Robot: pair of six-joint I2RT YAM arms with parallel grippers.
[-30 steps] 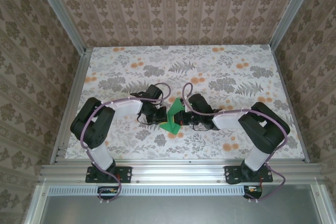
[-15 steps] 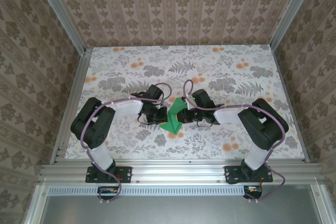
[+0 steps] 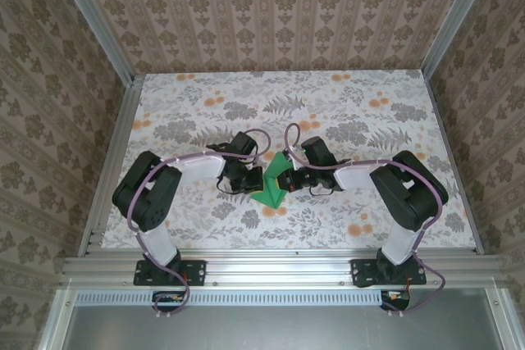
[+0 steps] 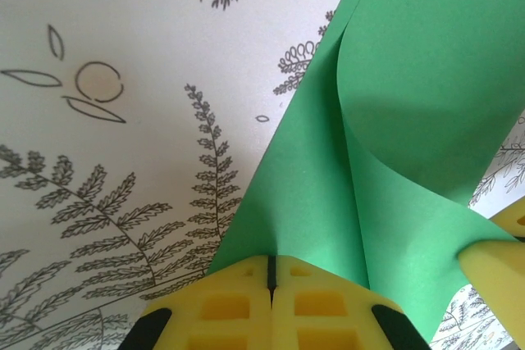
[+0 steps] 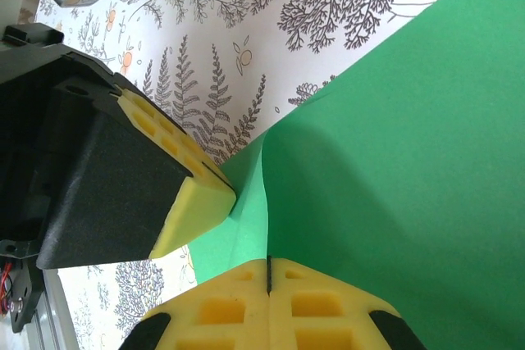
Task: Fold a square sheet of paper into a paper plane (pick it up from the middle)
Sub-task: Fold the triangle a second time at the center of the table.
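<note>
The left gripper (image 4: 271, 278) had its yellow pads pressed flat together, with the square sheet of paper (image 4: 410, 79) pinched in the seam between them. The green sheet spread ahead of those fingertips and curled over to their right, with the floral tabletop (image 4: 123, 55) beyond on their left. The right gripper (image 5: 268, 272) was likewise closed tight on a fold of the same sheet, which fanned out ahead and to its right; the left gripper's pad sat just beside its fingertips, on their left
</note>
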